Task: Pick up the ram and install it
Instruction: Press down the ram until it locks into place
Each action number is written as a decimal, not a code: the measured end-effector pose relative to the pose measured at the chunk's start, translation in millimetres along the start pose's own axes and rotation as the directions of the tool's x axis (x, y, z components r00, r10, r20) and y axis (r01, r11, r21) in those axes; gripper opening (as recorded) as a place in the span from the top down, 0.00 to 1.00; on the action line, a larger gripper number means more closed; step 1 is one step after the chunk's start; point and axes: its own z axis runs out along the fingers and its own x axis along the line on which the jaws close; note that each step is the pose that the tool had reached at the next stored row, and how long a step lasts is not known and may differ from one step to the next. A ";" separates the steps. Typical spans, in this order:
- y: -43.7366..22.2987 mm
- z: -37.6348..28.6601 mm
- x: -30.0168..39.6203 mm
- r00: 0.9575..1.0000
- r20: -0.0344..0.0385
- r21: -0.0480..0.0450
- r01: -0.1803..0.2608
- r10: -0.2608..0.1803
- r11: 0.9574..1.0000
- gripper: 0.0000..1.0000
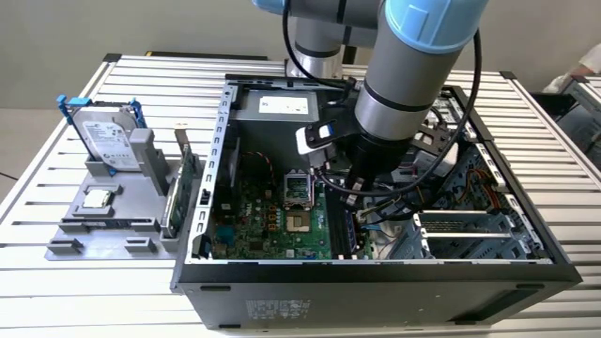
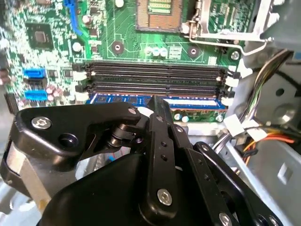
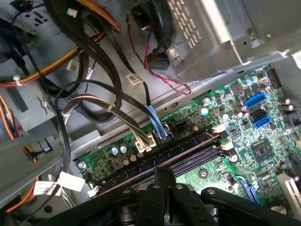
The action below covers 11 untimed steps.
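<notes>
Gripper (image 2: pixel 157 101) fingertips hidden behind its own black linkage in both wrist views, ram partly hidden by the gripper, motherboard (image 1: pixel 272 225) partly covered by the arm, hard drive's (image 1: pixel 103 141) lower part hidden in its holder

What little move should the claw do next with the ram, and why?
Probably a gentle push straight down. The claw is shut on the top edge of the ram, and the ram stands along its slot beside the two empty black slots. I cannot tell whether it has clicked fully in.
</notes>
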 end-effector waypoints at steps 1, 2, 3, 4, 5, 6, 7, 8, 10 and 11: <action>0.0 0.0 0.0 1.000 0.001 0.000 0.016 -0.016 1.000 1.00; 0.0 0.0 0.0 0.999 0.001 -0.001 0.034 -0.034 0.999 1.00; 0.0 0.0 0.0 0.999 0.002 -0.001 0.053 -0.053 0.999 1.00; 0.0 0.1 0.0 0.998 0.002 -0.001 0.070 -0.070 0.998 1.00; 0.0 0.1 0.0 0.996 0.003 -0.001 0.088 -0.088 0.996 1.00; 0.0 0.1 0.0 0.994 0.004 -0.002 0.106 -0.106 0.994 1.00; 0.0 0.1 0.0 0.992 0.004 -0.002 0.125 -0.125 0.992 1.00; 0.0 0.2 0.1 0.990 0.005 -0.002 0.140 -0.140 0.990 1.00; -0.2 0.1 0.4 0.986 0.006 -0.003 0.167 -0.167 0.986 1.00; -0.2 0.1 0.4 0.984 0.006 -0.003 0.180 -0.180 0.984 1.00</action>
